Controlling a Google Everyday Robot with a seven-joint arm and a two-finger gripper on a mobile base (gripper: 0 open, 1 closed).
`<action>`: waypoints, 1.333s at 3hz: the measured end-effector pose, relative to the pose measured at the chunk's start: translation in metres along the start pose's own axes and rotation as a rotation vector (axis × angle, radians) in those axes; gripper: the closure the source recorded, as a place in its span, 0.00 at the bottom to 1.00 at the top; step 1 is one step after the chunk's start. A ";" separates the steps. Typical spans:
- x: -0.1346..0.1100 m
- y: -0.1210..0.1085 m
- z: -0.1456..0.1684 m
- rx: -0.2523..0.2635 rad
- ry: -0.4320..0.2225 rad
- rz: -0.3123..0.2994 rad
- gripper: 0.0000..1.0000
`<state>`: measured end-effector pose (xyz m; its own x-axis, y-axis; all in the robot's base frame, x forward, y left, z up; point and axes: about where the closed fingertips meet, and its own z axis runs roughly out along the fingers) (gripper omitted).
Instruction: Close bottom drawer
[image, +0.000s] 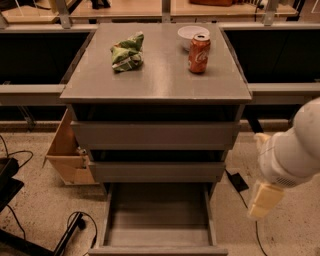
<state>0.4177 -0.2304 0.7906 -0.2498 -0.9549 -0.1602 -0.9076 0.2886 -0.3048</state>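
bottom drawer (157, 220) stands pulled out
i see the gripper (262, 200) at its 3 o'clock, apart; grip state i cannot tell

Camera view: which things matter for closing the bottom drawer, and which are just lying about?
For the job:
bottom drawer, pulled out
gripper, low at the right, apart from the drawer

Lying about:
green bag, red can and white bowl on the cabinet top
wooden box on the floor, left
floor cables
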 end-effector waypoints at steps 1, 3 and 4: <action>0.010 0.033 0.072 -0.047 0.015 -0.001 0.00; 0.013 0.039 0.116 -0.066 0.003 0.018 0.00; 0.025 0.064 0.194 -0.092 -0.003 0.039 0.00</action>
<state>0.4185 -0.2221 0.5853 -0.2850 -0.9428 -0.1731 -0.9243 0.3181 -0.2110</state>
